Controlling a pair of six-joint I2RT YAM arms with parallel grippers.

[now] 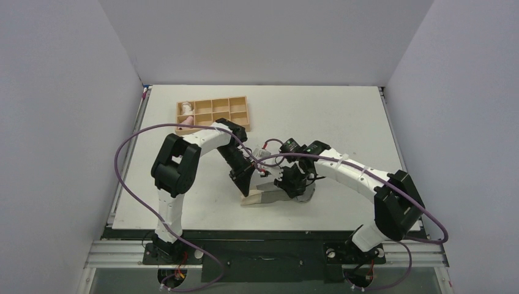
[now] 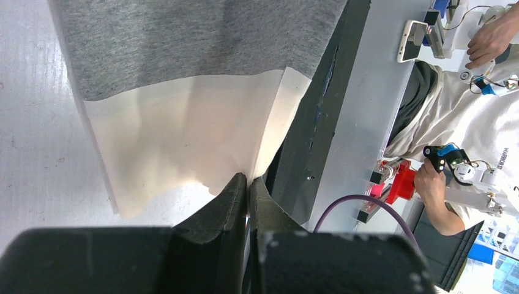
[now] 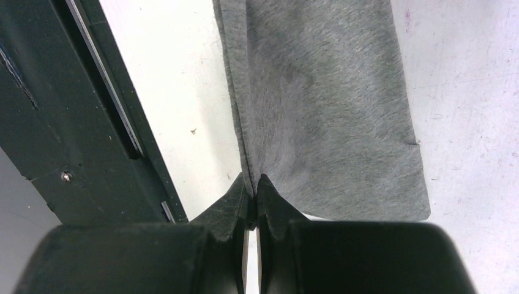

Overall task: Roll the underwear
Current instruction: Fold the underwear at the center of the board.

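Observation:
The underwear [image 1: 269,197] lies near the table's front edge: dark grey fabric with a pale beige strip [image 2: 183,135] along one edge. My left gripper [image 1: 246,184] is shut on the beige strip's edge, which is pinched between the black fingertips [image 2: 238,187] in the left wrist view. Beside it to the right, my right gripper [image 1: 292,187] is shut on the grey fabric [image 3: 324,110]; its fingertips [image 3: 264,187] clamp a fold of it. Both arms cover much of the garment from above.
A tan wooden compartment tray [image 1: 238,119] stands at the back left, with a pink cloth roll [image 1: 188,118] in one compartment. The table's front edge and black rail [image 3: 55,122] run just below the garment. A purple cable [image 1: 131,147] loops off the left arm.

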